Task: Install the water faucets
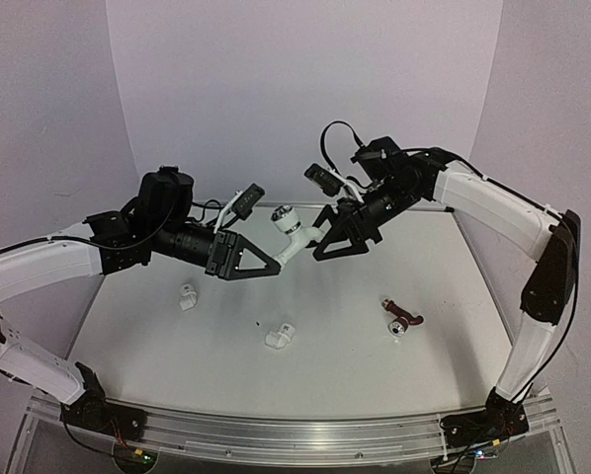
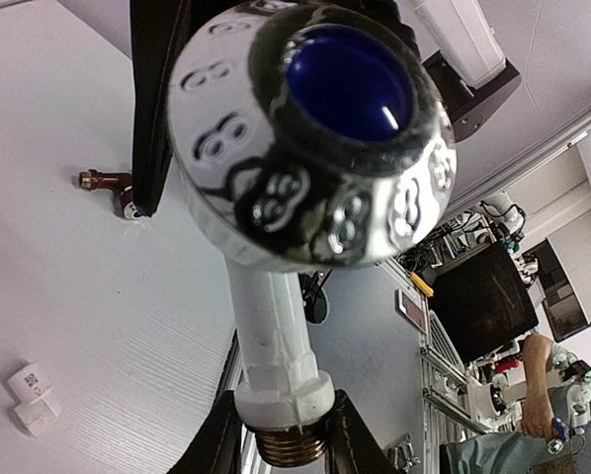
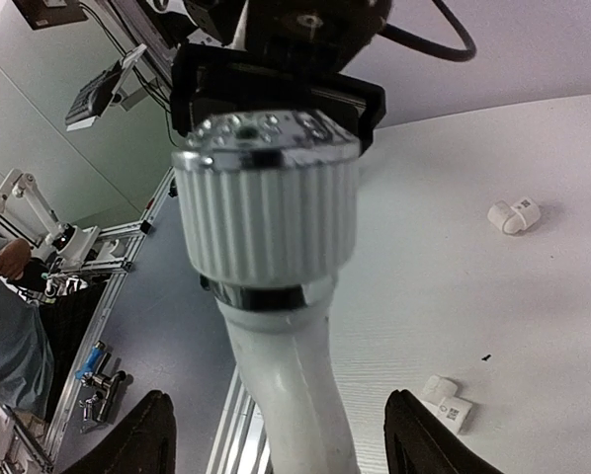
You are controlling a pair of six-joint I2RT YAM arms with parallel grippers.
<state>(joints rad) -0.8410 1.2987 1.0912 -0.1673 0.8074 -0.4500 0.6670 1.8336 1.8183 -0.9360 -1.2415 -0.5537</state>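
One water faucet, white with a curved spout, is held in the air between both arms above the table's middle. My left gripper is shut on its collar just above the brass thread. The silvery knob with a blue centre faces the left wrist camera. My right gripper is open. In the right wrist view its fingers stand wide on either side of the spout without touching it, and the ribbed knob is above.
Two short white elbow fittings lie on the table, one at the left and one in the front middle. A dark red tap-like piece with a silvery end lies at the right. A white backdrop rises behind.
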